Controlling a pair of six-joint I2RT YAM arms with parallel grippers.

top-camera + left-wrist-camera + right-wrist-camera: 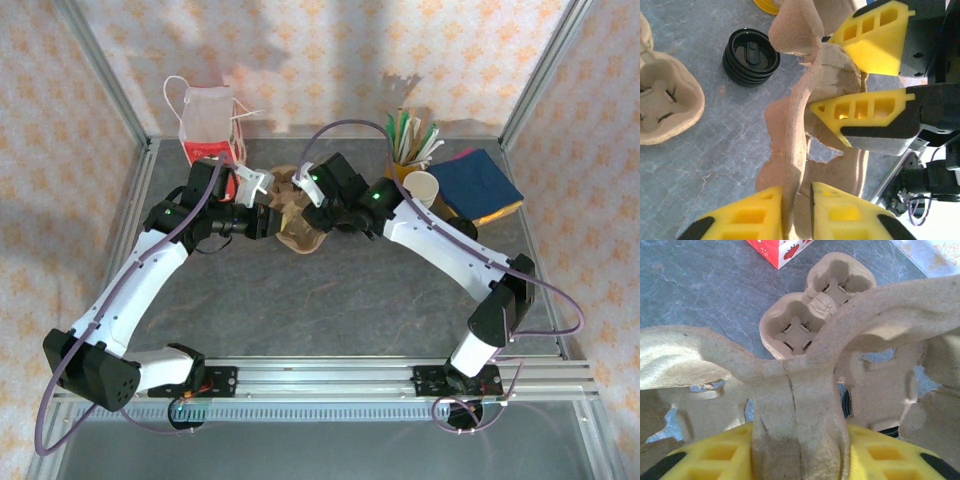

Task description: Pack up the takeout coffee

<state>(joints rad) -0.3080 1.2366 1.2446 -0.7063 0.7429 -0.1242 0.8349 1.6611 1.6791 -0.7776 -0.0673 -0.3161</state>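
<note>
- Takeout coffee cup (pixel 421 187): set upright, unlidded, near the far right corner of the table (pixel 330 310), right of both claws.
- Left gripper (pixel 796 194), right gripper (pixel 800 437): both closed on the pulp carrier (pixel 880 305); left arm is placed slightly nearer.

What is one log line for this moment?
left gripper: jaws pinch cup carrier | right gripper: jaws pinch same carrier | black lids: on table

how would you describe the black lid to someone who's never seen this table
On the grey table, look between the flat pulp carrier and the raised pulp carrier. The black lid sits there: round and ribbed, black where its neighbours are brown.
</note>
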